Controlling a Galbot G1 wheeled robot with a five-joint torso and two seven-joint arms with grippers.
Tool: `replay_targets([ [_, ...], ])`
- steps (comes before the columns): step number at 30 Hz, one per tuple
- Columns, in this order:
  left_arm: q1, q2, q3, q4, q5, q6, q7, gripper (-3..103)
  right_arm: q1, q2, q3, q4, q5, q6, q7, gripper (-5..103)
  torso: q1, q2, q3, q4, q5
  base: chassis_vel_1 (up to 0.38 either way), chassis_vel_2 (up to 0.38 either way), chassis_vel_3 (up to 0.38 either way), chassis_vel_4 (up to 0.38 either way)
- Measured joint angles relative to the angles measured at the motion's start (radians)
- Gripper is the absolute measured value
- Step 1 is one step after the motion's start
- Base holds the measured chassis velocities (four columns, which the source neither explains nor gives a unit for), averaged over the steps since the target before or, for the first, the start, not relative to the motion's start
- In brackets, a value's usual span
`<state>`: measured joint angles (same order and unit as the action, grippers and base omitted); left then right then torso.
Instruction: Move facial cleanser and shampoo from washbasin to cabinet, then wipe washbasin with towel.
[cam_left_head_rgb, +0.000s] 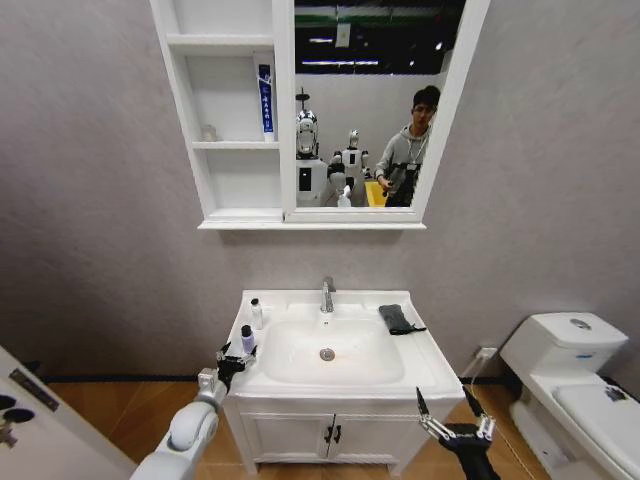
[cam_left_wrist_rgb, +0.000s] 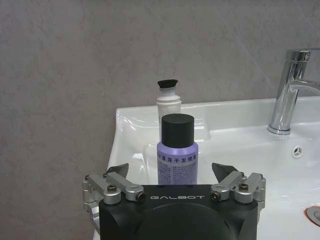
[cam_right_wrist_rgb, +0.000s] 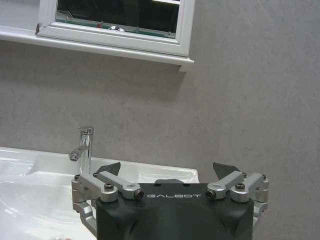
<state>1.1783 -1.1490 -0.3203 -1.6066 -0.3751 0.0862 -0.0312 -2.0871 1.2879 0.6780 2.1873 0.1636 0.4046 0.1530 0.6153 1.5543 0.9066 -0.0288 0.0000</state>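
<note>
Two small bottles stand on the left rim of the washbasin: a purple one with a dark cap and, behind it, a white one with a dark cap. My left gripper is open at the rim's front left, one finger on each side of the purple bottle and clear of it. The dark towel lies folded on the right rim beside the tap. My right gripper hangs open and empty before the basin's right front corner. The cabinet hangs on the wall above.
A tall blue-and-white tube and a small jar stand on the cabinet's middle shelf. The mirror reflects a person and robots. A two-door vanity sits under the basin. A white toilet stands at the right.
</note>
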Motion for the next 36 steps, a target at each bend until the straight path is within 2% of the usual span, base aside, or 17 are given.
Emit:
replay_targets([
  [5,-0.041,0.0,0.016,0.041,-0.004,-0.003,0.004,73,-0.002,0.002,0.001,-0.001,0.001,-0.009,0.012,100,0.0,0.0,0.0,-0.0001,0.0,0.0,0.0,0.0,0.0],
  [8,-0.041,0.0,0.017,0.047,-0.003,-0.006,0.009,68,0.0,0.001,0.001,-0.002,0.002,-0.011,0.013,100,0.0,0.0,0.0,0.0,0.0,0.0,0.0,0.0,0.0],
  [9,-0.039,0.0,0.018,0.048,-0.002,-0.008,0.012,62,0.001,0.0,0.001,-0.002,0.004,-0.012,0.014,100,0.0,0.0,0.0,0.0,0.0,0.0,0.0,0.0,0.0],
  [10,-0.032,0.001,0.018,0.048,0.0,-0.012,0.019,52,0.003,-0.003,0.001,-0.003,0.007,-0.013,0.014,100,0.0,0.0,0.0,-0.0001,0.0,0.0,0.0,0.0,0.0],
  [11,-0.032,0.001,0.018,0.048,0.0,-0.012,0.019,52,0.003,-0.003,0.001,-0.003,0.007,-0.013,0.014,100,0.0,0.0,0.0,-0.0001,0.0,0.0,0.0,0.0,0.0],
  [13,-0.014,0.003,0.017,0.036,0.006,-0.016,0.025,43,0.007,-0.005,0.001,-0.004,0.011,-0.015,0.015,100,0.0,0.0,0.0,0.0001,0.0001,0.0,0.0,0.0,0.0],
  [22,0.041,0.038,-0.013,-0.035,0.025,-0.035,0.042,43,0.009,-0.002,-0.006,-0.004,0.012,-0.016,0.017,100,0.0,0.0,0.0,0.0,-0.0003,0.0,0.0,0.0,0.0],
  [24,0.067,0.074,-0.037,-0.122,0.023,-0.026,0.033,43,0.012,-0.001,-0.009,-0.004,0.012,-0.016,0.02,100,0.0,0.0,0.0,0.0002,-0.0002,0.0,0.0,0.0,0.0],
  [25,0.076,0.111,-0.056,-0.2,0.003,0.001,0.013,43,0.019,-0.001,-0.011,-0.006,0.012,-0.017,0.023,100,0.0,0.0,0.0,0.0001,-0.0002,0.0,0.0,0.0,0.0],
  [26,0.076,0.111,-0.056,-0.2,0.003,0.001,0.013,43,0.019,-0.001,-0.011,-0.006,0.012,-0.017,0.023,100,0.0,0.0,0.0,0.0001,-0.0002,0.0,0.0,0.0,0.0],
  [28,0.078,0.156,-0.075,-0.281,-0.036,0.039,-0.013,43,0.027,0.0,-0.016,-0.01,0.011,-0.018,0.025,100,0.0,0.0,0.0,0.0001,-0.0001,0.0,0.0,0.0,0.0],
  [29,0.072,0.213,-0.101,-0.352,-0.089,0.092,-0.05,43,0.036,0.002,-0.022,-0.015,0.011,-0.02,0.027,100,0.0,0.0,0.0,0.0,0.0,0.0,0.0,0.0,0.0],
  [31,0.066,0.238,-0.112,-0.376,-0.113,0.113,-0.064,43,0.039,0.003,-0.024,-0.017,0.011,-0.021,0.027,100,0.0,0.0,0.0,0.0002,-0.0002,0.0,0.0,0.0,0.0],
  [32,0.054,0.288,-0.136,-0.418,-0.162,0.147,-0.087,43,0.045,0.005,-0.028,-0.021,0.011,-0.023,0.028,100,0.0,0.0,0.0,0.0,0.0002,0.0,0.0,0.0,0.0],
  [33,0.029,0.361,-0.167,-0.474,-0.256,0.201,-0.125,43,0.051,0.005,-0.033,-0.025,0.01,-0.024,0.028,100,0.0,0.0,0.0,0.0002,-0.0009,0.0,0.0,0.0,0.0],
  [34,0.029,0.361,-0.167,-0.474,-0.256,0.201,-0.125,43,0.051,0.005,-0.033,-0.025,0.01,-0.024,0.028,100,0.0,0.0,0.0,0.0002,-0.0009,0.0,0.0,0.0,0.0],
  [36,-0.033,0.471,-0.211,-0.548,-0.43,0.289,-0.193,43,0.06,0.002,-0.037,-0.034,0.011,-0.026,0.028,100,0.0,0.0,0.0,0.0,0.0004,0.0,0.0,0.0,0.0],
])
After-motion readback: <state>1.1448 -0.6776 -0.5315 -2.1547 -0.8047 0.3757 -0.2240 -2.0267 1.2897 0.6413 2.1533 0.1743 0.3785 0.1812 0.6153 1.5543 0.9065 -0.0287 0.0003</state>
